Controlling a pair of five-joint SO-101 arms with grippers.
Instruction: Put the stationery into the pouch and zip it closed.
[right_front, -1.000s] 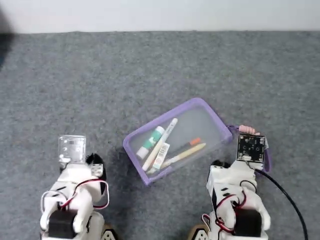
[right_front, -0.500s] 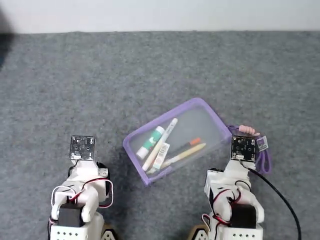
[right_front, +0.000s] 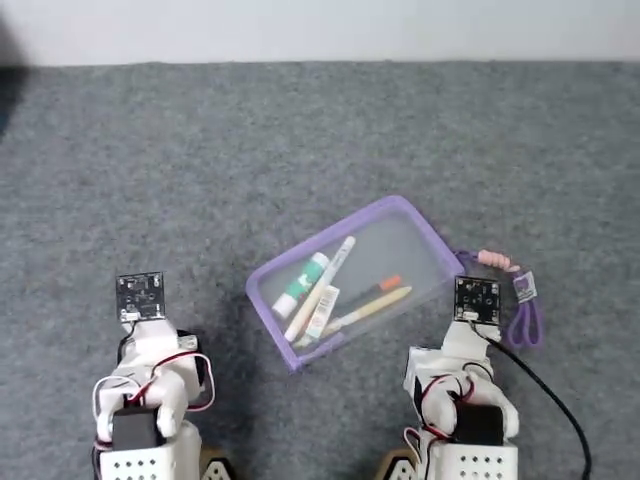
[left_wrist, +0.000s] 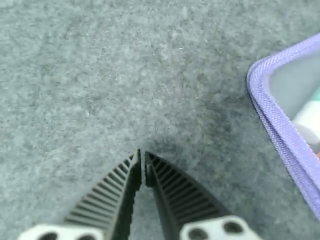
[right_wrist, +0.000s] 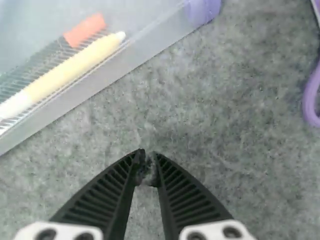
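Note:
A clear pouch (right_front: 355, 280) with purple trim lies tilted mid-table, holding a green-and-white glue stick (right_front: 301, 284), a white pen (right_front: 330, 275), a yellow pencil (right_front: 375, 308) and an orange-capped marker (right_front: 383, 286). A purple strap (right_front: 522, 318) with a pink charm trails from its right corner. My left gripper (left_wrist: 141, 159) is shut over bare carpet, to the left of the pouch's purple edge (left_wrist: 272, 125). My right gripper (right_wrist: 146, 160) is shut over carpet just in front of the pouch's near side, where the yellow pencil (right_wrist: 70, 70) shows through the clear wall.
Grey carpet (right_front: 200, 160) covers the table up to a pale wall at the back. Both arm bases (right_front: 145, 420) sit at the near edge, with a black cable (right_front: 545, 390) running off the right arm.
Both arms have lowered toward the carpet. The left wrist tipped down; the right gripper moved away from the strap.

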